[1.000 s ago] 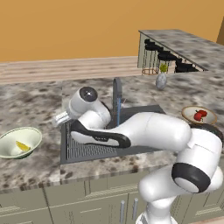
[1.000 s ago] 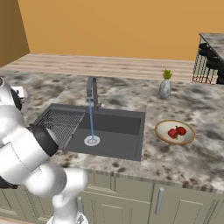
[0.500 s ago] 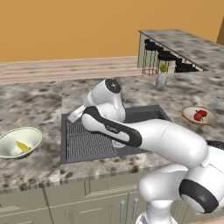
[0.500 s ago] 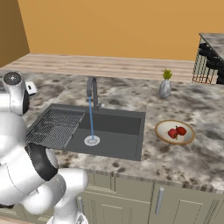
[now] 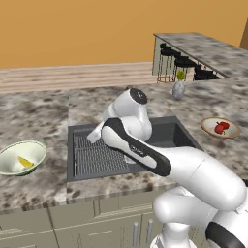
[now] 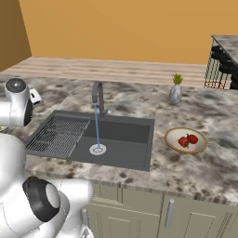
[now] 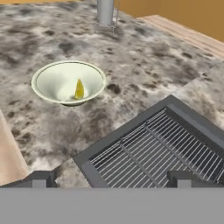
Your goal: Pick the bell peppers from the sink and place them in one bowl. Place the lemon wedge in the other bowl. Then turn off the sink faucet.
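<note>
Both red bell peppers (image 6: pixel 188 140) lie in the shallow tan bowl (image 6: pixel 199 147) on the counter right of the sink (image 6: pixel 125 132); they also show as bell peppers (image 5: pixel 221 128) in the tan bowl (image 5: pixel 208 124). The yellow lemon wedge (image 7: pixel 79 89) sits in the deeper green bowl (image 7: pixel 48 78), left of the sink, seen too as a lemon wedge (image 5: pixel 24 162) in the green bowl (image 5: pixel 12 155). The faucet (image 6: pixel 97 94) pours a thin stream onto the drain (image 6: pixel 97 149). My gripper (image 7: pixel 113 180) hangs open and empty over the sink's left rim, facing the green bowl.
A ridged wire rack (image 7: pixel 166 151) fills the sink's left half. A small grey vase with a plant (image 6: pixel 175 92) stands behind the tan bowl. My arm arches over the basin (image 5: pixel 167 135) and hides the faucet in the left base view. A bar with black stools (image 5: pixel 186 63) lies far right.
My arm has lifted off the rack and swung its upper joint to the right, over the basin. The open gripper holds nothing throughout. Water keeps running.
</note>
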